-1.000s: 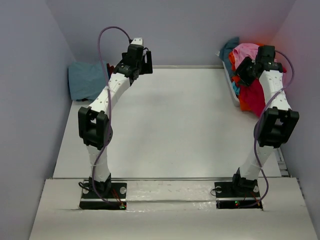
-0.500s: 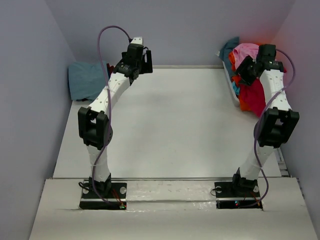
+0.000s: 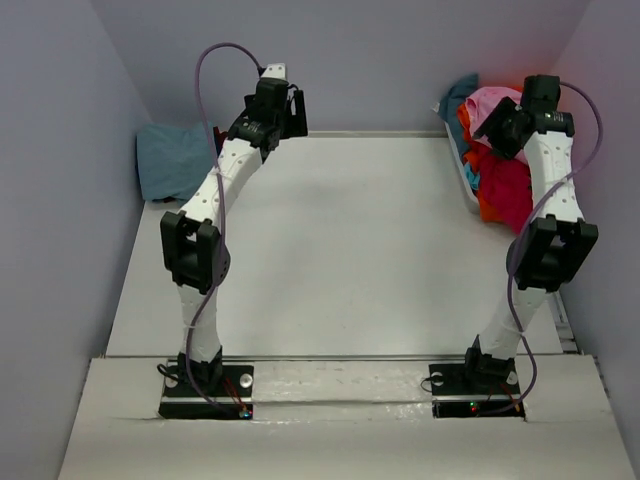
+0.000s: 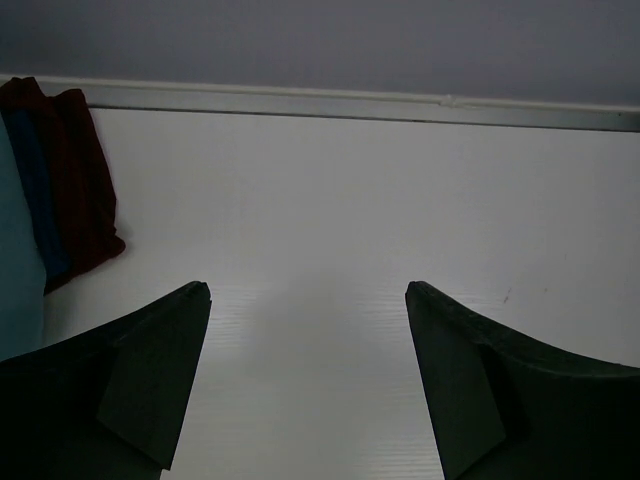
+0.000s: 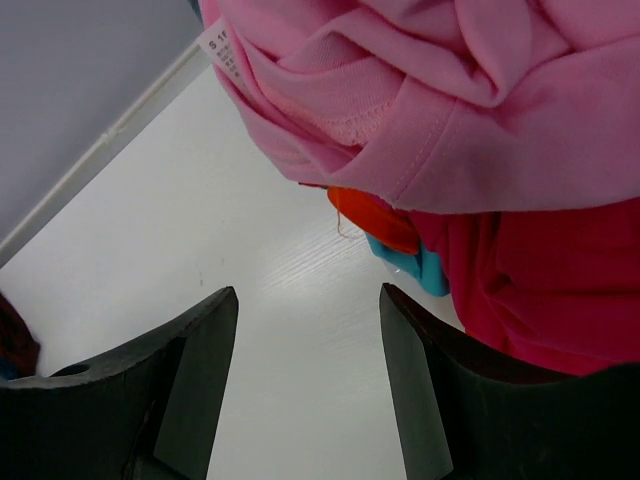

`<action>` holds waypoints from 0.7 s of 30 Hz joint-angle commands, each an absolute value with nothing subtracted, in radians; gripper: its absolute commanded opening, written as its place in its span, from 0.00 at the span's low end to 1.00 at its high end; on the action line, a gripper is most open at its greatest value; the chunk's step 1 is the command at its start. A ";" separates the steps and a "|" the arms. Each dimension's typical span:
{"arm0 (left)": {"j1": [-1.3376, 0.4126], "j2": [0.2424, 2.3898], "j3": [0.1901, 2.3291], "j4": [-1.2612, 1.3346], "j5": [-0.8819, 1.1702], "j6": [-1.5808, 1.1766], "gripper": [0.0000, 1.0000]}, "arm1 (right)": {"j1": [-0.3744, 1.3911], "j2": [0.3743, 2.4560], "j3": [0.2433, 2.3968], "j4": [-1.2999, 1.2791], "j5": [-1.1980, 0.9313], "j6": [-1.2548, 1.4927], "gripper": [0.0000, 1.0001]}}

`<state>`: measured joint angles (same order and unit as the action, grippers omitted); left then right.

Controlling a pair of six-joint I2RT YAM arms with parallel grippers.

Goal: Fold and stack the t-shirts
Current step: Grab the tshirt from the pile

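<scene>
A loose heap of t-shirts lies at the back right: a light pink one [image 3: 490, 100] on top, crimson [image 3: 508, 182], orange [image 3: 486, 207] and teal [image 3: 459, 93] ones under it. My right gripper [image 3: 503, 128] hangs open over the heap. In the right wrist view the pink shirt [image 5: 430, 100] bulges above the right gripper [image 5: 308, 292], with orange [image 5: 375, 215], teal [image 5: 425, 268] and crimson [image 5: 550, 285] cloth beside its right finger; nothing is between the fingers. A folded dusty teal-blue shirt [image 3: 172, 158] lies at the back left. My left gripper [image 3: 292, 110] [image 4: 308, 290] is open over bare table.
The white table [image 3: 340, 240] ends at a rail against the back wall [image 4: 330, 98]. In the left wrist view dark red and blue folded cloth [image 4: 75, 180] lies beside the teal-blue shirt [image 4: 15, 270]. Grey walls close both sides.
The right gripper has lifted and swung toward the back wall along the heap, and its jaws stand slightly wider. The left arm has shifted a little backward.
</scene>
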<state>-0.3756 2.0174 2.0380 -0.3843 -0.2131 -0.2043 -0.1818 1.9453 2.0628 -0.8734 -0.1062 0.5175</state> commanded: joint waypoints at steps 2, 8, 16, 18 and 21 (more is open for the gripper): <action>-0.379 2.055 2.161 -0.411 -0.219 -0.248 0.91 | -0.175 1.994 2.155 -0.894 -0.020 0.520 0.65; -0.431 2.120 2.218 -0.388 -0.236 -0.230 0.91 | -0.175 2.016 2.178 -0.887 0.049 0.554 0.67; -0.440 2.192 2.263 -0.365 -0.152 -0.282 0.91 | -0.175 2.060 2.307 -0.916 0.207 0.568 0.69; -0.440 2.206 2.260 -0.365 -0.137 -0.281 0.91 | -0.175 2.068 2.327 -0.898 0.219 0.580 0.70; -0.449 2.203 2.234 -0.359 -0.127 -0.281 0.91 | -0.175 2.091 2.355 -0.899 0.236 0.584 0.71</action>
